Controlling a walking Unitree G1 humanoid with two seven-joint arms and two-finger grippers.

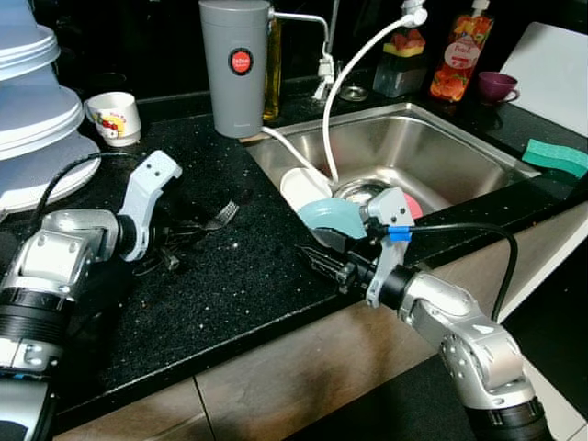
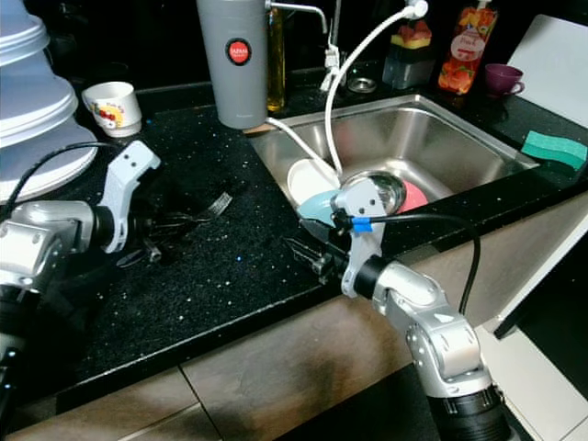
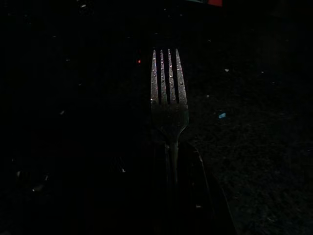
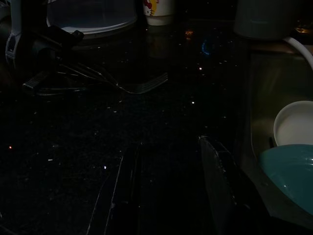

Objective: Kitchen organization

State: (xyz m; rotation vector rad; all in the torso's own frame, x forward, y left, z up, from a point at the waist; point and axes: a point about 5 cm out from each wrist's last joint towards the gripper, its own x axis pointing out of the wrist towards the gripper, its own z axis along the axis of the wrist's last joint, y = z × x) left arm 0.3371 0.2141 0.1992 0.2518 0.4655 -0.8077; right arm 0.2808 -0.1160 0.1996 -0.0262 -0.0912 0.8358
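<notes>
One fork (image 1: 220, 216) in left gripper (image 1: 188, 231).

The grey canister (image 1: 236, 66) standing just behind the sink (image 1: 459, 138) bears a round red badge (image 1: 240, 61) with small white lettering, too small to read. Behind the sink's far rim, the orange pouch bottle (image 1: 461, 55) carries a white label patch with writing that cannot be made out. The white mug (image 1: 114, 118), well apart from the sink at the back of the desk (image 1: 230, 285), shows a red and yellow cartoon print with no legible words
</notes>
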